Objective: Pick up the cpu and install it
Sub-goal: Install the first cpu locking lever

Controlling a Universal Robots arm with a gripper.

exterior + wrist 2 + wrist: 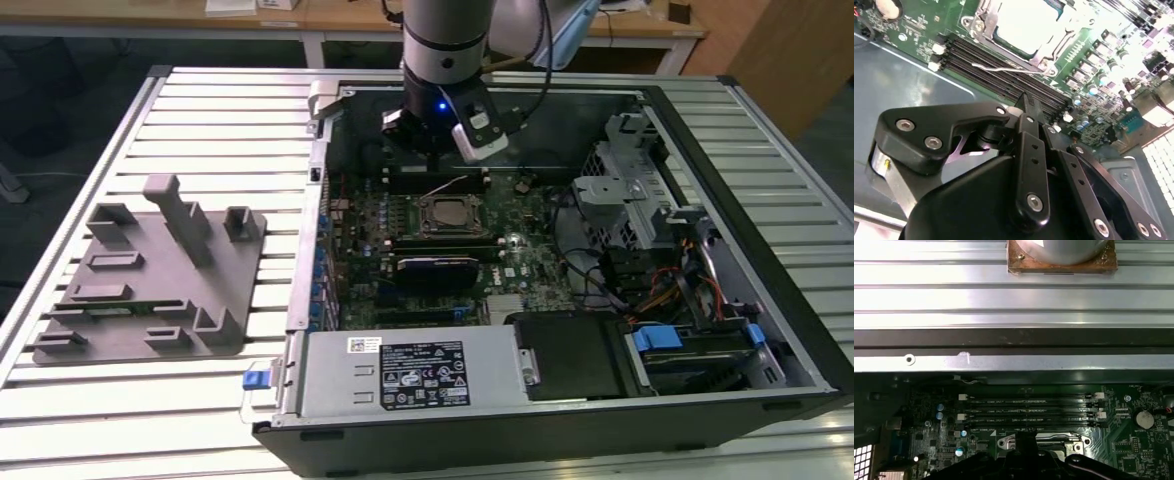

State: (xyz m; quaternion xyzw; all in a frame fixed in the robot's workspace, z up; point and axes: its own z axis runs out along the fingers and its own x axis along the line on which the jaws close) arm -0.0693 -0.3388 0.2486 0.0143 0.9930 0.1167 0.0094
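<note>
One end effector (1028, 103) clenched, empty | cpu (1021, 22) in socket (980, 21) | memory slots (966, 56) beneath

Slatted metal table (160, 400), pale wooden desks (134, 22) behind, dark floor (80, 100), wooden panel (787, 50)

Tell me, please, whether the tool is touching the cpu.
Apart. In the second wrist view, the memory slots show plainly between the tip of the tool and the cpu.
</note>
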